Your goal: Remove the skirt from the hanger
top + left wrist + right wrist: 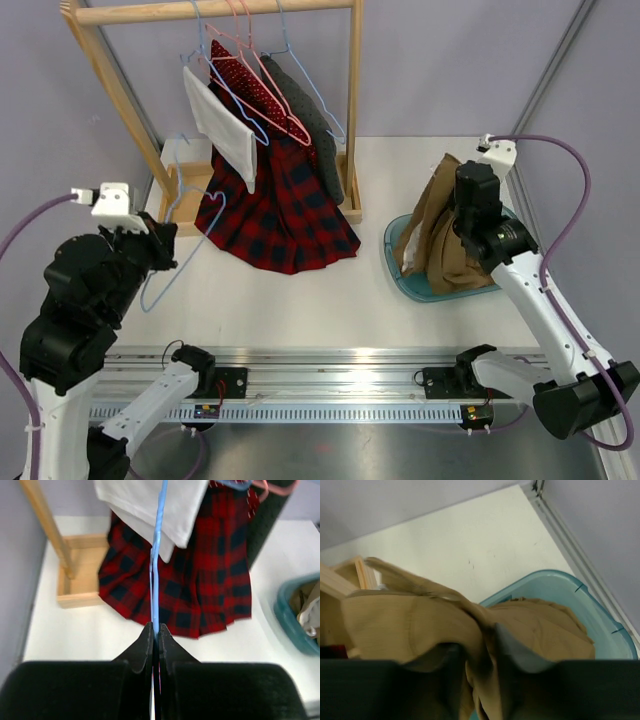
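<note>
A tan skirt [428, 222] hangs bunched from my right gripper [458, 232], which is opening around its fabric above the teal basket [396, 243]. In the right wrist view the tan skirt [420, 625] fills the space around the gripper [487, 645], and part of it lies in the basket [600, 611]. My left gripper [168, 250] is shut on a bare light-blue wire hanger [196, 228], held off the rack at the left. In the left wrist view the blue hanger [156, 570] runs straight up from the closed gripper [156, 630].
A wooden clothes rack [352, 100] stands at the back with several hangers. They carry a red plaid skirt [285, 215], a white garment [222, 125], a dark grey one [325, 150] and a red dotted one [248, 80]. The rack's wooden base [75, 580] is at left.
</note>
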`<state>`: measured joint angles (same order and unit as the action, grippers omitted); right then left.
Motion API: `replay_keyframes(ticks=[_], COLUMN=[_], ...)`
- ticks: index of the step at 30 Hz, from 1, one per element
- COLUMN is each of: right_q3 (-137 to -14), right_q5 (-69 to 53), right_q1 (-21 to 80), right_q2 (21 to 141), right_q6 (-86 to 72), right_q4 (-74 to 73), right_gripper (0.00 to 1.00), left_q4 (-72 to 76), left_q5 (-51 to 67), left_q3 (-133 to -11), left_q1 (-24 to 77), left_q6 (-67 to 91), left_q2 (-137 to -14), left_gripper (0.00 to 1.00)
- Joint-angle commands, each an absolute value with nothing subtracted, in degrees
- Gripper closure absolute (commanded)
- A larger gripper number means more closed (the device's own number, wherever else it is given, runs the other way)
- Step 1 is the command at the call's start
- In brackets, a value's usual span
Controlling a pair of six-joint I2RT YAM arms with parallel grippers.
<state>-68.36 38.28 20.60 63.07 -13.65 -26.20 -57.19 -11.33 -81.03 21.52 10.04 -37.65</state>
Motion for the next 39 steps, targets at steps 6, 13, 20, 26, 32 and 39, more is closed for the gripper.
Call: replay_keyframes(ticks=[6,13,20,26,32,39], right_q3=[-54.8,-47.2,-42.2,-42.4,-42.8,-43.4], right_q5=[19.8,13.3,-0.9,-3.0,-4.0,-4.7], right_q1=[20.5,20.5,20.6,20.6,20.7,20.6], right_q2=[55.9,50.3,41.7,36.5,36.9,36.5], right_q6=[-32.0,-34.3,-36.7,-34.4,-33.0,-32.5], right_q4=[-23.0,-24.9,-26.4,-29.7,-30.4,-31.5], right_gripper=[0.01,0.01,0.01,0.01,0.01,0.01], left_q4=[-50.5,-40.2,-34.3,-35.1,-32.2,-32.6], left_q5=[-28.4,-34.4,-31.1,-24.4,-19.3,-15.9], left_q3=[-102.7,-114.4,-124.0,-131.4,-130.6,-126.2], left_q1=[21.5,19.9,11.7,6.3,4.5,0.0], left_q6=[6.4,0.4,-0.3,3.4,4.0,7.2], left_q2=[-55.5,-71.0,-82.9,-90.7,-93.9,-95.6], left_gripper=[1.0,1.0,1.0,1.0,1.0,1.0])
